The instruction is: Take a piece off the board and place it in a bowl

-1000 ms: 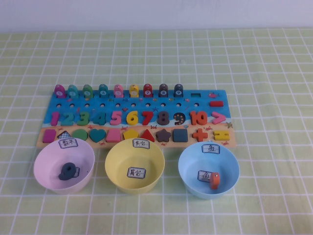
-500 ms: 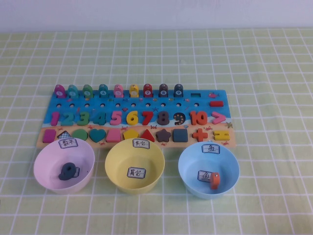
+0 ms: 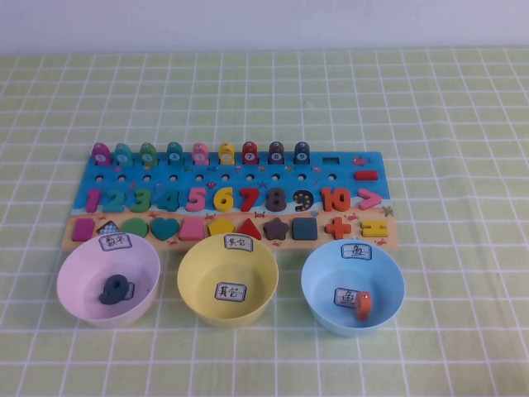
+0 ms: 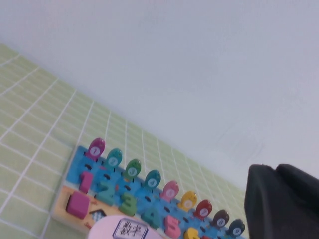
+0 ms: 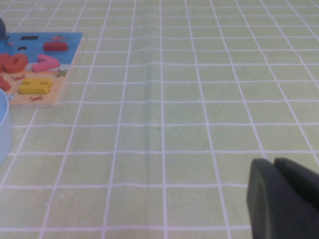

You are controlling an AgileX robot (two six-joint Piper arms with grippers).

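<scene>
the piece (image 3: 83, 229) sits in its slot at the left end of the board (image 3: 347, 169), just behind the pink bowl (image 3: 74, 269); the yellow bowl (image 3: 227, 281) waits beside. the left gripper (image 4: 281, 201) and right gripper (image 5: 284, 204) hang well apart from them, so nothing is held.

The whole surface is covered by a green checked tablecloth (image 3: 446, 124) with white grid lines, running up to a pale wall at the top of the frame. The long blue-and-tan board (image 3: 227, 201) is laid flat across the middle of the cloth, and three bowls are lined up just below its lower edge: a pink bowl (image 3: 74, 277) at lower left, the pale yellow bowl (image 3: 198, 277) in the centre, a light blue bowl (image 3: 318, 285) at lower right. Each bowl's upper rim is seen overlapping the board's lower edge.
</scene>
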